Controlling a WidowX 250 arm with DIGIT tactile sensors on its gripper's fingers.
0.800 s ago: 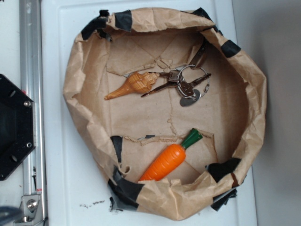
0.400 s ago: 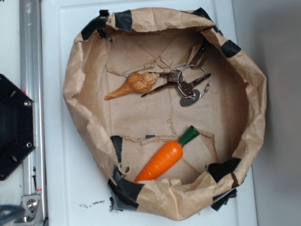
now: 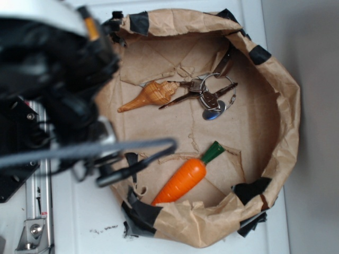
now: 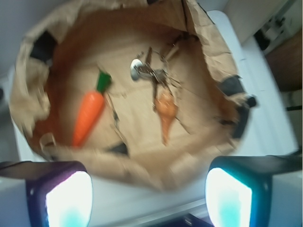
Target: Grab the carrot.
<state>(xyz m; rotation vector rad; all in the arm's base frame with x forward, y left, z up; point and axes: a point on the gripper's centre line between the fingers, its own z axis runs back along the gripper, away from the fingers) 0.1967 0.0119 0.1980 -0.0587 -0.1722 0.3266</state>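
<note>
the carrot [image 3: 185, 178] lies on the floor of the paper bag [image 3: 286, 100], near its lower edge, green cap [image 3: 213, 152] pointing up-right toward the middle. a shell [image 3: 149, 95] and a bunch of keys [image 3: 212, 98] sit together at the far side, well apart from the carrot. the arm [image 3: 53, 69] looms blurred over the bag's left rim and the white tabletop [image 3: 79, 211]. in the wrist view the gripper [image 4: 149, 198] is spread wide, holding nothing, with the carrot [image 4: 88, 118] lying ahead of its left finger [image 4: 61, 194], inside the bag.
</note>
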